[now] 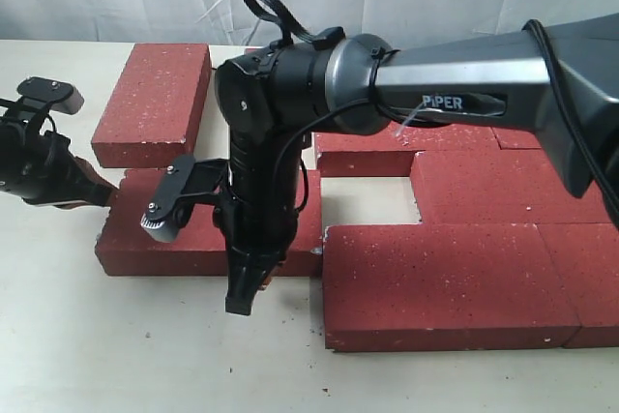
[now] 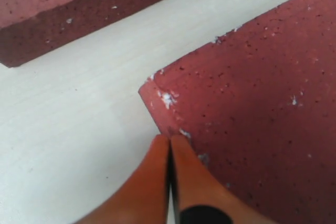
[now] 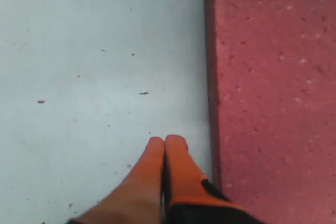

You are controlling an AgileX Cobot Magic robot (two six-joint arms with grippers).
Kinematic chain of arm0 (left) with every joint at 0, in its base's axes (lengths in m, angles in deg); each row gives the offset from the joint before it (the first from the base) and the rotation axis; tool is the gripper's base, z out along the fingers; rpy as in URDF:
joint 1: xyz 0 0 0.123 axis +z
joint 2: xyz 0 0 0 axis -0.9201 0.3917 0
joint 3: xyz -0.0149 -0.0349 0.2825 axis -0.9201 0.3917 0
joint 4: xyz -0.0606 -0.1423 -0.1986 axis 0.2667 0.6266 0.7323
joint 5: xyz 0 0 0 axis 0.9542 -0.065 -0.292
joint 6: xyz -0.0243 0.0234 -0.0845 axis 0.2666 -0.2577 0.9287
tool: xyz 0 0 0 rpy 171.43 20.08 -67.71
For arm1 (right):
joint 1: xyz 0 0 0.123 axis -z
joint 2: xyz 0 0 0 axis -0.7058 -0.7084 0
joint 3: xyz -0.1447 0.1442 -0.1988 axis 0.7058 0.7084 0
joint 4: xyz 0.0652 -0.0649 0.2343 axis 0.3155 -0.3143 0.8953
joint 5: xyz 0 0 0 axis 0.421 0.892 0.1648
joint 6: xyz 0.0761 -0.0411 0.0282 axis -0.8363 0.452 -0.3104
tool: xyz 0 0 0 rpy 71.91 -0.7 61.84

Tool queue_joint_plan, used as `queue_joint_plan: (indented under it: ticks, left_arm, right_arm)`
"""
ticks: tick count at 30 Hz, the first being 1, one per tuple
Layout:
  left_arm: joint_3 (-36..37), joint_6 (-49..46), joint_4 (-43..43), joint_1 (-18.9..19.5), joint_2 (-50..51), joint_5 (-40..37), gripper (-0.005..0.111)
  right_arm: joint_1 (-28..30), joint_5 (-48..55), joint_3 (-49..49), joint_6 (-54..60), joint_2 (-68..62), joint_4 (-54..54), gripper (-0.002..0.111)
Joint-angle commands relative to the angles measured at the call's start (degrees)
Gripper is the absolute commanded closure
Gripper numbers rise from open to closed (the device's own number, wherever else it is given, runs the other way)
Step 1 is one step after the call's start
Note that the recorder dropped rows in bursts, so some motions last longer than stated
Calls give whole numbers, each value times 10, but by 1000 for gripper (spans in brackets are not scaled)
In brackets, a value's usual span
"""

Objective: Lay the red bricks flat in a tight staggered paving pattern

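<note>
The left gripper (image 2: 169,142) has its orange fingers (image 2: 144,187) pressed together with nothing between them, the tips touching the chipped corner of the left brick (image 2: 252,119). The right gripper (image 3: 165,144) is likewise closed and empty. Its tips point down at the table (image 3: 79,77) just beside a brick's straight edge; the exterior view places them in front of the left brick, near the end of the front row. The bricks (image 1: 435,282) are dark red, rough and speckled with white flecks, chipped along the edges, and all lie flat on the pale table. Most sit packed together on the right in offset rows around a small bare rectangle of table. The left brick lies just beside that group, under the right arm (image 1: 455,94). The back brick (image 1: 155,99) lies apart at the rear left, slightly angled. The right arm reaches across from the right, forearm level, wrist bent steeply downward. The left arm (image 1: 29,157) comes in low from the left edge, its gripper aimed sideways at the brick corner.
</note>
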Motion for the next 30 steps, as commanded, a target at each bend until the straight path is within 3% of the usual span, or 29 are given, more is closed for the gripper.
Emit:
queue_joint_plan:
  ticks: [1, 13, 30]
  left_arm:
    - [0, -4, 6, -2, 4, -7, 106]
    - [0, -4, 4, -2, 4, -7, 106]
    - [0, -17, 20, -2, 4, 33, 106]
  right_arm:
    - [2, -35, 1, -11, 1, -35, 109]
    - [3, -69, 1, -25, 1, -98, 109]
    - [6, -30, -24, -26, 3, -51, 109]
